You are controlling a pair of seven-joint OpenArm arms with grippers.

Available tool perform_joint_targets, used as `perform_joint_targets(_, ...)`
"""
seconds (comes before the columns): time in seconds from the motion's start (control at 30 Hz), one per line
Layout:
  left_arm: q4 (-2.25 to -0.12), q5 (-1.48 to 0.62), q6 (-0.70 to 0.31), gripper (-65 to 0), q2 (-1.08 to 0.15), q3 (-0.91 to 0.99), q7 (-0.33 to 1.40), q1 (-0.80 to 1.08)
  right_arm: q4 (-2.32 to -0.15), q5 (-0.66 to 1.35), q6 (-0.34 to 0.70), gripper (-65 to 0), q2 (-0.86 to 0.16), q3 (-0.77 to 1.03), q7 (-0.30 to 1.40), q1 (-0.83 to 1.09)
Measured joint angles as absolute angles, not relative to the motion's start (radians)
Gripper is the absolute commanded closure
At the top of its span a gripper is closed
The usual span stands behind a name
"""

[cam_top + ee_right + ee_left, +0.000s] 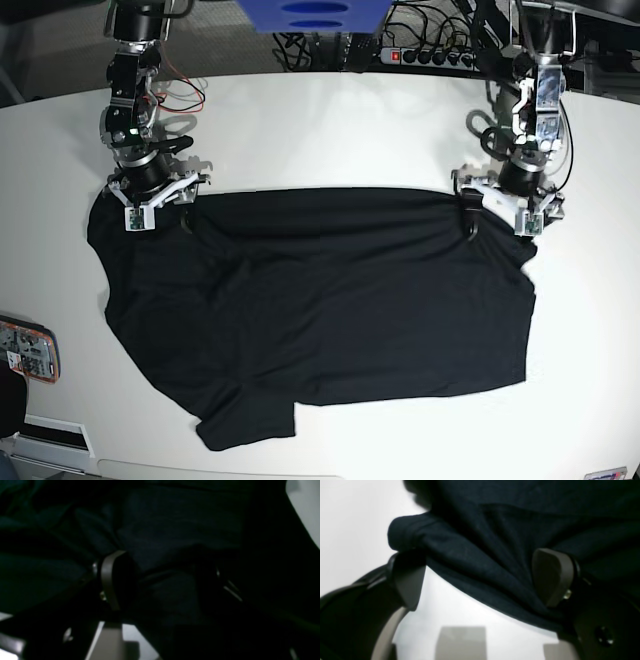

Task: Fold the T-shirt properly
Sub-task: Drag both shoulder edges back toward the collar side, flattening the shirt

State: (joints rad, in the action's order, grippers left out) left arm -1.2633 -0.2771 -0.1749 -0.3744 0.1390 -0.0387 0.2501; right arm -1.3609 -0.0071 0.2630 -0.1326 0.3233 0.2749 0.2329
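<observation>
The black T-shirt (320,300) lies spread flat on the white table (330,120), its straight upper edge running between the two arms. My left gripper (497,212) sits at the upper right corner of the cloth. In the left wrist view its jaws (480,567) stand wide apart, and a bunched hem of the T-shirt (495,530) lies between the fingers (552,577). My right gripper (155,205) is at the upper left corner. The right wrist view is dark: the T-shirt (175,530) fills it, with folds between the parted fingers (110,580) of that gripper (160,580).
A red-edged device (25,350) lies at the table's left edge. A power strip (430,55) and cables run along the back. A blue object (310,12) hangs over the far edge. White tabletop surrounds the shirt on all sides.
</observation>
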Motion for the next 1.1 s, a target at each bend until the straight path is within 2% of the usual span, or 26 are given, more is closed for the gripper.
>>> perform_joint_targets(0.2,-1.552,-0.27,-0.163,-65.0,-0.309,0.232,0.194,0.456,-1.385,-0.007,0.262,-40.1,-0.132,0.323,0.284,0.253)
perform_joint_targets(0.37,-1.673,-0.251,-0.162,-65.0,-0.246,0.284,0.294,0.546,-1.433,-0.026,0.262,-40.1,-0.13,0.323,0.32,0.273)
perform_joint_targets(0.77,-1.674,-0.251,-0.162,-65.0,-0.249,0.287,0.296,0.56,-1.474,0.0,0.258,-40.1,-0.133,0.332,0.245,0.402)
perform_joint_targets(1.1,-1.678,-0.254,-0.161,-65.0,-0.256,0.287,0.282,0.581,-1.581,0.004,0.249,-40.1,-0.133,0.334,0.276,0.533)
